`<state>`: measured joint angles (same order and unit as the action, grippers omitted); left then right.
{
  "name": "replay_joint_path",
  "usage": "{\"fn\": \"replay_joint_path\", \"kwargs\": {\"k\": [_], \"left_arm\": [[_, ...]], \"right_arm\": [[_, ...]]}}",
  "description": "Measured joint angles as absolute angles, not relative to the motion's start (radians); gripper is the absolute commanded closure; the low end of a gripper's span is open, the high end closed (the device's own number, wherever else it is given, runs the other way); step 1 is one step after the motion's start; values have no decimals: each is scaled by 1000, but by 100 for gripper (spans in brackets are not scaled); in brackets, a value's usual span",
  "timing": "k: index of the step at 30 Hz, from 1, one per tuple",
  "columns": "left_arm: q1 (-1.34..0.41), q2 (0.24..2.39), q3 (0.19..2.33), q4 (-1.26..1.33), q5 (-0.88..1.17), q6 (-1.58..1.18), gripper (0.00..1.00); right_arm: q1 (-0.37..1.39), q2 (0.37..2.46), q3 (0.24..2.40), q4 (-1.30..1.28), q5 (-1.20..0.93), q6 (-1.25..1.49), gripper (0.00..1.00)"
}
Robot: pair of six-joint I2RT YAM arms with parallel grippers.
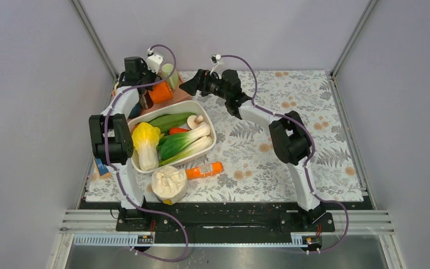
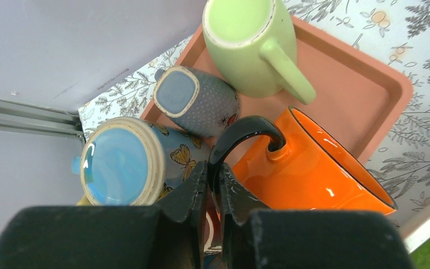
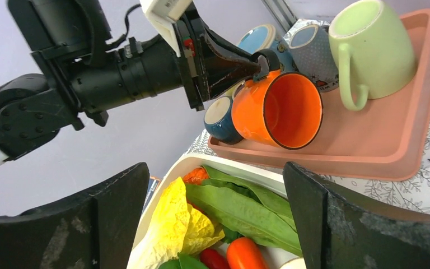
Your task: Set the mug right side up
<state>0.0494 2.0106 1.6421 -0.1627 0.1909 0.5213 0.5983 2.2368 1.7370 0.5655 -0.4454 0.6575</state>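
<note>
The orange mug (image 2: 319, 174) with a black handle (image 2: 246, 130) is tipped on its side over the pink tray (image 2: 369, 89). Its mouth (image 3: 292, 109) faces the right wrist camera. My left gripper (image 2: 214, 171) is shut on the handle from the back left (image 1: 145, 96). Whether the mug's lower rim touches the tray floor I cannot tell. My right gripper (image 3: 215, 171) hangs open with nothing between its fingers. It is just right of the tray (image 1: 190, 85), above the bowl's far edge.
On the tray stand a green mug (image 2: 246, 45), a grey dotted mug bottom-up (image 2: 199, 101), a butterfly mug (image 2: 123, 162) and a dark blue mug (image 3: 219, 120). A white bowl (image 1: 193, 103) of vegetables lies in front. An orange packet (image 1: 204, 170) and a white bag (image 1: 169, 185) lie nearer. The cell's wall runs close behind the tray.
</note>
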Motion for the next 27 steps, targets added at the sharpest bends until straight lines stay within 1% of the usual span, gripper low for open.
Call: {"fn": "replay_joint_path", "kwargs": {"k": [9, 20, 24, 25, 27], "left_arm": [[48, 1964, 1642, -183, 244, 496, 100], [26, 1884, 1642, -268, 324, 496, 100], [10, 1866, 1642, -306, 364, 498, 100], [1, 1863, 1642, -314, 376, 498, 100], [-12, 1862, 1642, -326, 392, 498, 100]], "right_arm": [[620, 2285, 1804, 465, -419, 628, 1], [644, 2414, 2013, 354, -408, 536, 1], [656, 2442, 2041, 350, -425, 511, 1], [658, 2446, 2043, 349, -432, 506, 4], [664, 2461, 2062, 342, -439, 497, 16]]}}
